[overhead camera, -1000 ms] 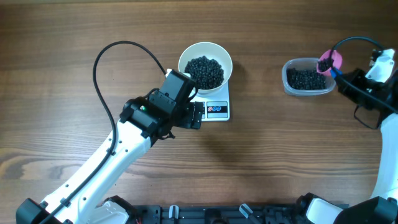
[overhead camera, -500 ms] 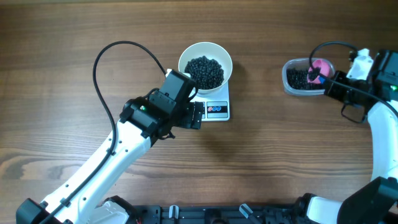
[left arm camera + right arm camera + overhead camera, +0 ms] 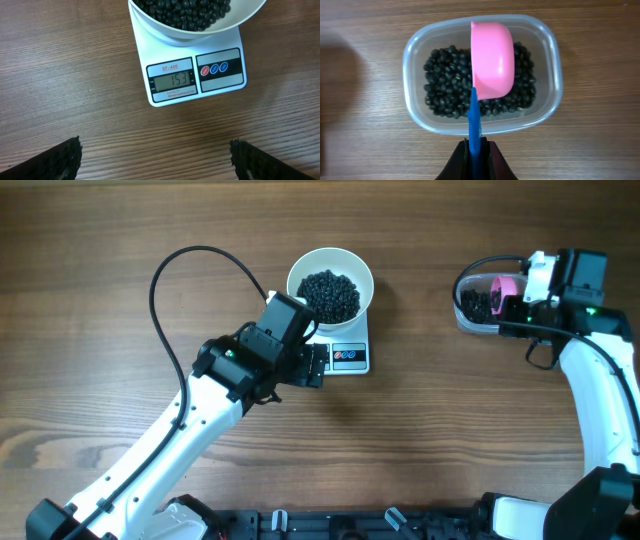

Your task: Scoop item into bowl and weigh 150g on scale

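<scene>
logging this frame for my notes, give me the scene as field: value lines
bowl: round white bowl, filled with small round black beans, on the scale
scale: small white rectangular digital scale, display reads 153
tub: clear plastic tub, holds more beans
scoop: pink plastic scoop with blue handle, over the tub
left gripper: open, empty, near the scale's display end
right gripper: shut on the scoop's handle

In the left wrist view, the top edge is cutting off the bowl [image 3: 235, 19], which is hiding the back of the scale [image 3: 170, 52] beneath it. Nearer than the scale, only the fingertips [image 3: 52, 160] of the left gripper [image 3: 156, 160] are showing. Overhead, the left arm [image 3: 200, 410] is covering the scale's left end.
</scene>
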Robot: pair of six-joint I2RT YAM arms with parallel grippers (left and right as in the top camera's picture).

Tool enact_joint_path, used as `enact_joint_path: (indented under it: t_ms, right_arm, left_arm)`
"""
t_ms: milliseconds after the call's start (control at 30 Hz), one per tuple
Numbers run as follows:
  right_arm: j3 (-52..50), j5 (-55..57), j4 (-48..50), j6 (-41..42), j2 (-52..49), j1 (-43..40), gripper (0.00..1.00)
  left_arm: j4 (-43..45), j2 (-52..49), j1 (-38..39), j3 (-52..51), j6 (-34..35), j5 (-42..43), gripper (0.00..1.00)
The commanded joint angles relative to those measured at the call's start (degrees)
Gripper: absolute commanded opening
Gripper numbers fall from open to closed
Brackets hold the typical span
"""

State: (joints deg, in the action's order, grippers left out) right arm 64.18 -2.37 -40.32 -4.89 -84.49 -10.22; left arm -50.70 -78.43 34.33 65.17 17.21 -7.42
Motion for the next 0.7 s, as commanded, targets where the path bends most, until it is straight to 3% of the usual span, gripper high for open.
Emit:
enact_joint_path:
  t_ms: [0, 667]
  right_arm:
    - [-0.2, 7.0, 0.3, -1.2, -0.5, 2.1, 0.04]
    - [-0.1, 25.7, 0.4, -5.7, -0.5, 14.1, 0.05]
  left_arm:
    - [0.2, -0.3, -0.5, -0.3, -0.5, 0.3, 1.0]
    - [0.2, -0.3, -0.5, -0.3, -0.5, 0.3, 1.0]
